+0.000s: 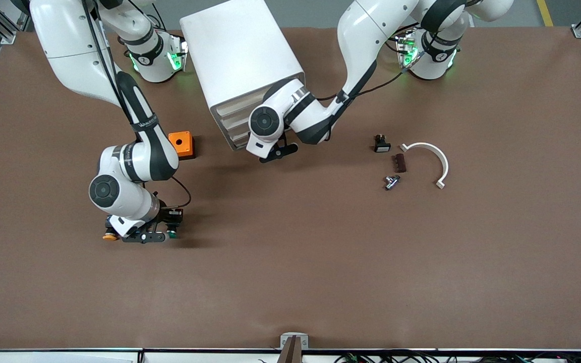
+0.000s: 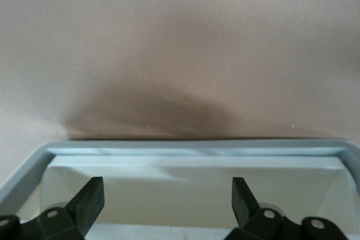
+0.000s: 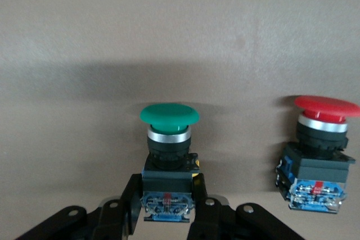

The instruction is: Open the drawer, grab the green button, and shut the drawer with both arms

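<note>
The green-capped button [image 3: 169, 139] has a black-and-blue body. My right gripper [image 3: 169, 206] is shut on that body, low over the table near the right arm's end. In the front view the gripper [image 1: 152, 236] hides most of it, and only a bit of the green cap [image 1: 172, 233] shows. The white cabinet [image 1: 240, 55] stands at the back. My left gripper [image 1: 276, 151] is at the front of its lowest drawer [image 1: 236, 140]. In the left wrist view the gripper [image 2: 167, 206] is open, with its fingers over the drawer's pale recess.
A red-capped button [image 3: 318, 161] sits beside the green one. A yellow-orange cap [image 1: 109, 235] shows by my right gripper. An orange box [image 1: 180, 143] stands near the cabinet. A small black switch [image 1: 381, 143], a brown piece [image 1: 399, 162], a metal part [image 1: 391, 181] and a white curved bracket [image 1: 429, 161] lie toward the left arm's end.
</note>
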You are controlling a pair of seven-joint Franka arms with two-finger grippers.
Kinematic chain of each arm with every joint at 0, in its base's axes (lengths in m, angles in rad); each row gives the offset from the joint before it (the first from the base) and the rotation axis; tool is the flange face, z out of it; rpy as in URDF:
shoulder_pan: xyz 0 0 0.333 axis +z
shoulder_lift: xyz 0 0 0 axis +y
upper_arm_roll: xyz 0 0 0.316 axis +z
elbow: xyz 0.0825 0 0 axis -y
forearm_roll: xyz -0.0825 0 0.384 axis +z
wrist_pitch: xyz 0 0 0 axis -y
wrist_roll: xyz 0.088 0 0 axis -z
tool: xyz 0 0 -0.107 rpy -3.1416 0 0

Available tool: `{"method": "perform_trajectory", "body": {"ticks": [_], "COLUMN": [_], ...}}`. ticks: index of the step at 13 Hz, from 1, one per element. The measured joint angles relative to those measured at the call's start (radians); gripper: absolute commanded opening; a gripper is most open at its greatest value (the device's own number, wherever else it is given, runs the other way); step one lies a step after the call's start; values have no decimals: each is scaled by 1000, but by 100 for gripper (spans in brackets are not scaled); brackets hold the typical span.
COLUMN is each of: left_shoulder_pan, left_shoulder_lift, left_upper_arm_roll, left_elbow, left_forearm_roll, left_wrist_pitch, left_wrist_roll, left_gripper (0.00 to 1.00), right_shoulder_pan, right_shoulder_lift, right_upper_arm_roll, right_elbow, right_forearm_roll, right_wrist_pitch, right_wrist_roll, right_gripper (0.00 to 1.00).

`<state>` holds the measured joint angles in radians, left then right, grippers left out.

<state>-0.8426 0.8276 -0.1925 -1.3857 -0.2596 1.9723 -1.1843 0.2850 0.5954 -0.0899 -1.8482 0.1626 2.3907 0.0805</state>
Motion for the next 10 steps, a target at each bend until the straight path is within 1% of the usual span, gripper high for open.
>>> {"method": "perform_trajectory", "body": {"ticks": [1, 3, 4, 5, 7, 8, 10], "left_shoulder_pan": [-11, -12, -12, -11, 5, 28, 104], "left_shoulder_lift": [0, 0, -1, -2, -19, -34, -78], "left_upper_arm_roll": [4, 6, 7, 10, 50, 71, 92], "left_elbow": [0, 0, 0, 1, 7, 11, 16], "left_forearm_roll": [2, 1, 1, 1, 27, 68, 207], "left_wrist_pitch": [2, 3, 3, 3, 3, 3, -33], "left_wrist_roll": [-6, -9, -9, -10, -10, -10, -9], "left_gripper": [100, 100, 100, 100, 100, 100, 100], "right_shoulder_pan": [0, 0, 0, -1, -9, -18, -49], "right_shoulder_lift": [0, 0, 0, 0, -6, -14, -39], "right_upper_arm_roll": [0, 0, 0, 0, -1, -2, -3], "right_elbow": [-9, -11, -10, -8, 9, 29, 98], "right_forearm_roll": [0, 0, 0, 0, 0, 0, 0], "right_wrist_pitch": [4, 6, 6, 7, 5, -21, -106], "right_wrist_roll": [-4, -7, -7, -7, -6, -6, -5], "right_gripper": [13, 73, 100, 100, 100, 100, 100]}}
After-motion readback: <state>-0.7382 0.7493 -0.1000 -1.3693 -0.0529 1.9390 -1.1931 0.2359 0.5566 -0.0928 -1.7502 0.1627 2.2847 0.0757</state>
